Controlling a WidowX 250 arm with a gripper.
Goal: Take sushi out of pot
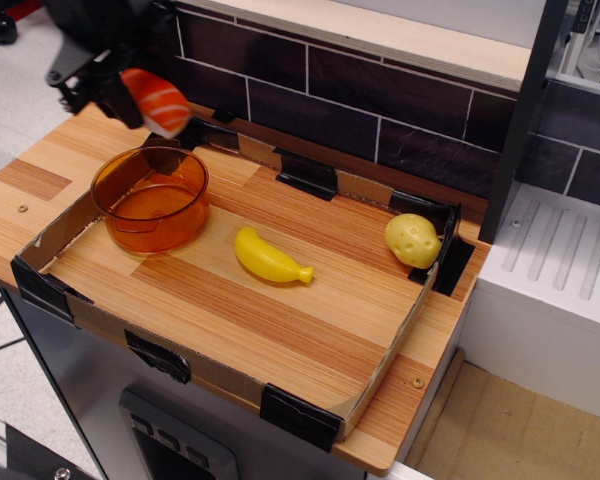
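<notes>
The sushi [156, 102] is an orange-red piece with white stripes on a white base. It hangs in my gripper [130, 95], well above the back rim of the pot, tilted. The gripper is black, at the top left of the view, and shut on the sushi. The pot [151, 199] is a round translucent orange pot with low walls. It stands at the left end of the wooden tray and nothing shows inside it.
A yellow toy banana [269, 258] lies mid-tray, right of the pot. A yellow lumpy potato [412, 239] sits at the tray's far right corner. Low cardboard walls [380, 365] edge the tray. A dark brick wall [380, 100] runs behind.
</notes>
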